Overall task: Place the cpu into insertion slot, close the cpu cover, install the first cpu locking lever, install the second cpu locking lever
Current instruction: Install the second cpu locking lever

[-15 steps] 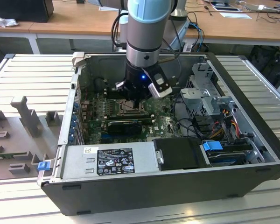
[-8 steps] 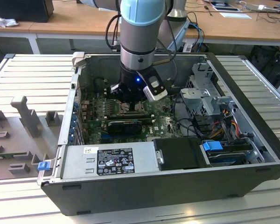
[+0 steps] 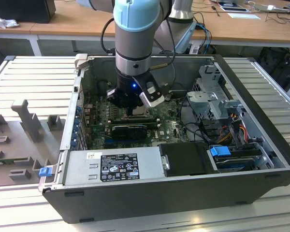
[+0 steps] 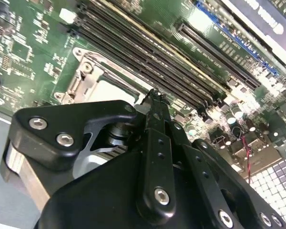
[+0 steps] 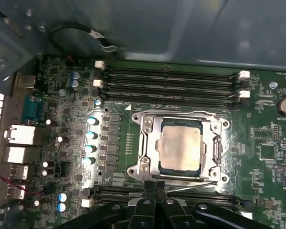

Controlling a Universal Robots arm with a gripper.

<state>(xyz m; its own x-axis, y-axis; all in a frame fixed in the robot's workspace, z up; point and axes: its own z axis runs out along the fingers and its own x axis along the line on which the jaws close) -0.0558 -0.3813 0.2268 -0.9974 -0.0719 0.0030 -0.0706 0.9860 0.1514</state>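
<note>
One gripper (image 5: 155, 188), fingers pressed together and holding nothing, hangs low inside the computer case (image 3: 183, 193) at the edge of the insertion slot (image 5: 148, 167). Its cpu (image 5: 180, 145) lies seated there under the closed cpu cover (image 5: 214, 143). Memory slots (image 5: 171, 81) flank the socket closely, leaving little free room.

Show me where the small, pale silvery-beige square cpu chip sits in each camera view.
First wrist view: the cpu lies in its metal-framed socket, between the memory slots and the black gripper.
Second wrist view: a pale patch of it shows behind the gripper.
Exterior view: hidden under the gripper.
Shared landmark: the gripper's tip, next to the socket.
</note>
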